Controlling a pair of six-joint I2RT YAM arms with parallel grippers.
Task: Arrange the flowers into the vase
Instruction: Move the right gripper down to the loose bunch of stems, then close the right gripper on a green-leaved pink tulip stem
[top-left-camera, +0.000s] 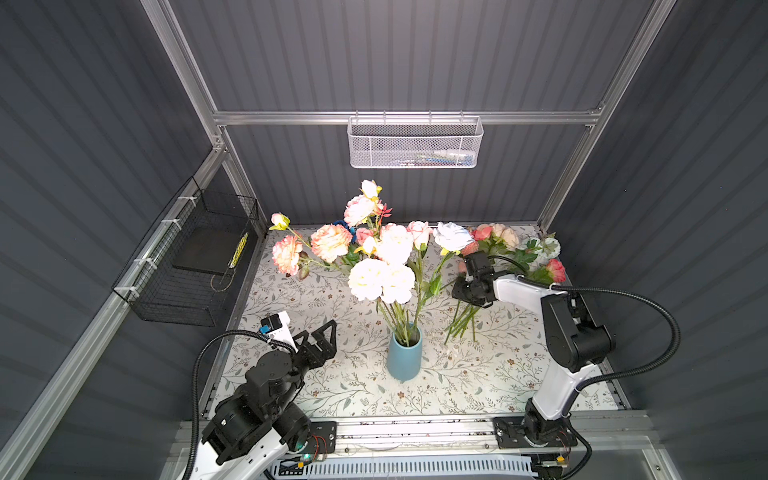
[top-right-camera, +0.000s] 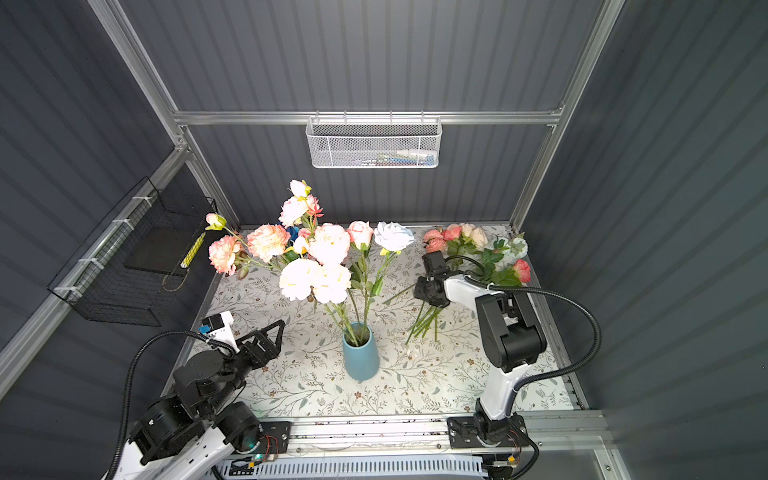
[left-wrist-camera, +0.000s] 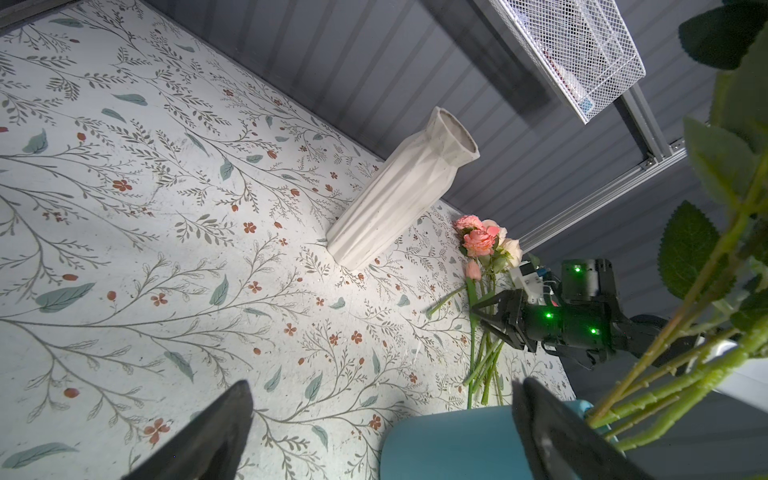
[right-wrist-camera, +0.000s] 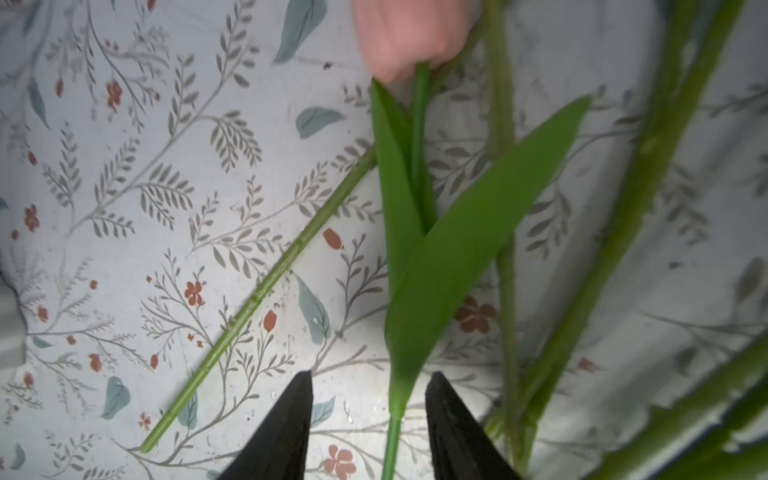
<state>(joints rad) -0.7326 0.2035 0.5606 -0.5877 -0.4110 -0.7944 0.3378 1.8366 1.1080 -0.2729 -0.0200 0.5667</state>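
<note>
Standing on the floral-print bench (top-left-camera: 332, 390), a blue vase (top-left-camera: 404, 357) holds a tall spray of flowers (top-left-camera: 380, 280) in cream, peach, pink and pale blue. Right of the vase and a little behind it, loose flowers (top-left-camera: 498, 241) lie flat on the bench, stem ends nearest it. The right jaws hover over those stems, open, tips either side of one thin stem (right-wrist-camera: 392, 436) without touching. Left of the vase, the left jaws are spread wide and empty.
</note>
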